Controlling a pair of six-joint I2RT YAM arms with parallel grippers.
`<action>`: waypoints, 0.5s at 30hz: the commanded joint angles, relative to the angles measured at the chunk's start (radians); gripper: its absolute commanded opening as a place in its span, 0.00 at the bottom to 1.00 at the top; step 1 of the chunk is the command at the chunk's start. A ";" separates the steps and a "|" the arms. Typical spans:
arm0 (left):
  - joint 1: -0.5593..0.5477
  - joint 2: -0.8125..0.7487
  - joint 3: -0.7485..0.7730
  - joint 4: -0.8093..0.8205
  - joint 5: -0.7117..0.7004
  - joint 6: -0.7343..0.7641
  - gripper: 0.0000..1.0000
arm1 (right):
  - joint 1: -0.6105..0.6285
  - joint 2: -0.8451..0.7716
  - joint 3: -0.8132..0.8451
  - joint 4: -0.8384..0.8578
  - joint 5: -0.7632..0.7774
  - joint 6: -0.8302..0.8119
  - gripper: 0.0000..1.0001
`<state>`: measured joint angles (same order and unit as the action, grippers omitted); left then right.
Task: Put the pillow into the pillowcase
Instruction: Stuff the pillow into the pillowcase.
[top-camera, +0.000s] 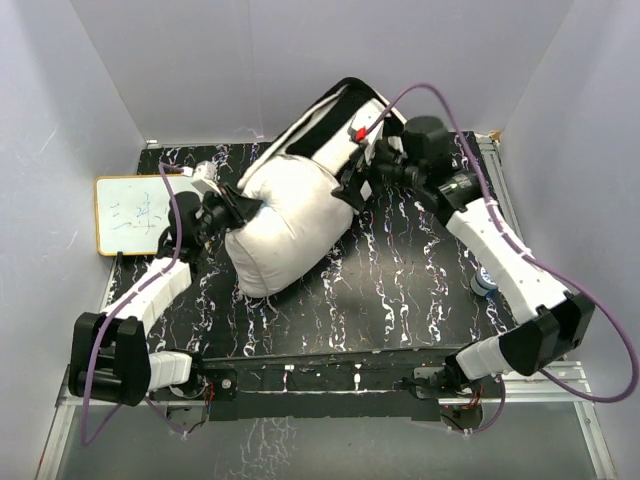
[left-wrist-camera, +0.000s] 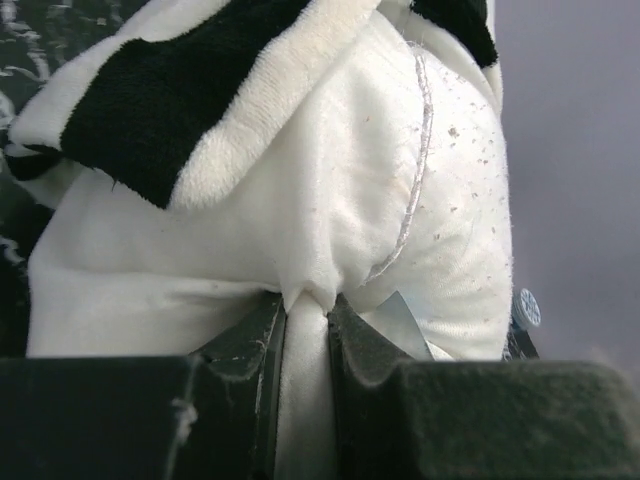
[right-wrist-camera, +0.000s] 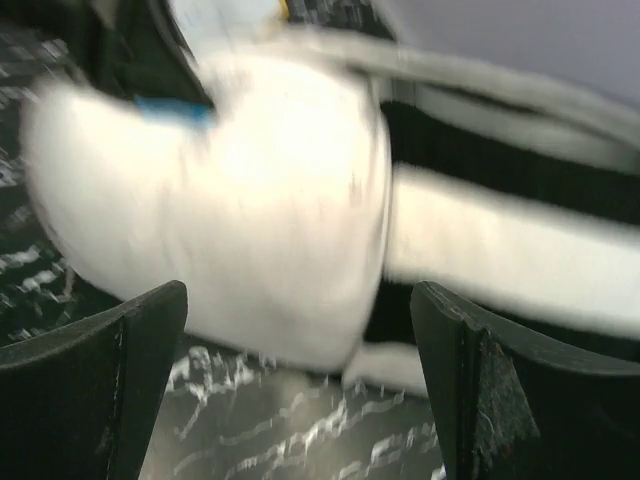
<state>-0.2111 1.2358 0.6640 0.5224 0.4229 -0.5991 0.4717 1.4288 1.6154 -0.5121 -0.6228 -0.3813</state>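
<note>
Roughly half done — the pillowcase (top-camera: 325, 125) covers only the far end of the pillow (top-camera: 285, 225), whose near half lies bare on the bench (top-camera: 400, 290). Left pincer (left-wrist-camera: 305, 305) pinches a pillow fold; right pincer (right-wrist-camera: 298, 295) gapes wide beside the case's edge — holding nothing.

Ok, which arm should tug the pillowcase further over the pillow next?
Right, probably: the right gripper is open beside the pillowcase's striped edge, while the left gripper is pinching a fold of the pillow, anchoring it.
</note>
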 joint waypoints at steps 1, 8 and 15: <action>0.076 0.081 0.059 -0.254 -0.030 -0.032 0.00 | -0.060 0.017 -0.253 0.156 0.260 -0.007 0.98; 0.122 0.128 0.205 -0.513 -0.190 -0.019 0.26 | -0.086 0.024 -0.530 0.515 0.398 0.143 1.00; 0.127 -0.011 0.362 -0.709 -0.328 0.141 0.74 | -0.087 0.156 -0.618 0.841 0.505 0.285 1.00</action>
<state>-0.0780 1.3415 0.9264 -0.0017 0.1783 -0.5850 0.3855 1.5192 1.0023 0.0086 -0.2192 -0.1997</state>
